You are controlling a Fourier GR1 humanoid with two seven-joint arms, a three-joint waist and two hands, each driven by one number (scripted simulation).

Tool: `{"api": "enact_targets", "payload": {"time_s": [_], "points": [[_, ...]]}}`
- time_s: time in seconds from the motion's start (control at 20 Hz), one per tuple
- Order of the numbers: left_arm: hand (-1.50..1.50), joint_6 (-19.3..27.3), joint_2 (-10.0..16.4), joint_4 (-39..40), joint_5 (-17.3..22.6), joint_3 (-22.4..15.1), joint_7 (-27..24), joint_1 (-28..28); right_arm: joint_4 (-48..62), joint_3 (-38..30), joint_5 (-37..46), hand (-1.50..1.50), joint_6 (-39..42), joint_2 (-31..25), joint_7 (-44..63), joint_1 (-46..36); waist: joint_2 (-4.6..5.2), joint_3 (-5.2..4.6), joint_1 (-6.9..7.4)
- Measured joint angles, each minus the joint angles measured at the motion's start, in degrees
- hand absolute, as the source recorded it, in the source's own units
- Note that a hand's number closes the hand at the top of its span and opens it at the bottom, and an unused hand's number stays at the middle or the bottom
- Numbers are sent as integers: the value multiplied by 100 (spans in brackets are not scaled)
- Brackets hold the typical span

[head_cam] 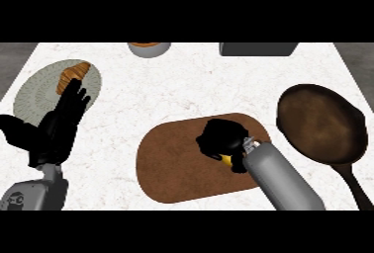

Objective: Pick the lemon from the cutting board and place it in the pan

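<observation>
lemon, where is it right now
Head view, right of centre: the lemon peeks out under the right robot hand curled round it, over the cutting board, left of the pan.

1 cutting board (175, 163), 1 pan (321, 123), 1 lemon (228, 159). 1 plate (33, 96) w/ 1 pastry (73, 74). 1 bowl (150, 49), 1 grey box (257, 48).

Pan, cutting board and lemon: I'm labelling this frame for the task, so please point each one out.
pan (321, 123): head view, bare middle of its dark bowl.
cutting board (175, 163): head view, bare brown surface at its left.
lemon (228, 159): head view, yellow sliver showing below the right hand (223, 136).
</observation>
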Motion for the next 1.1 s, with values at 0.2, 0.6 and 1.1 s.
{"api": "enact_targets", "payload": {"time_s": [0.2,0.6,1.1], "points": [[0,-79,77,63,73,135,-70,83,-452,-467,-96,150,-60,185,734,281,-4,12,-95],[0,6,134,70,79,312,-84,225,-1926,-1276,158,150,-551,531,3407,1330,-107,15,-439],[0,-37,71,-69,23,161,-28,206,-5521,-351,595,150,514,628,5697,2088,-35,19,-188]]}}
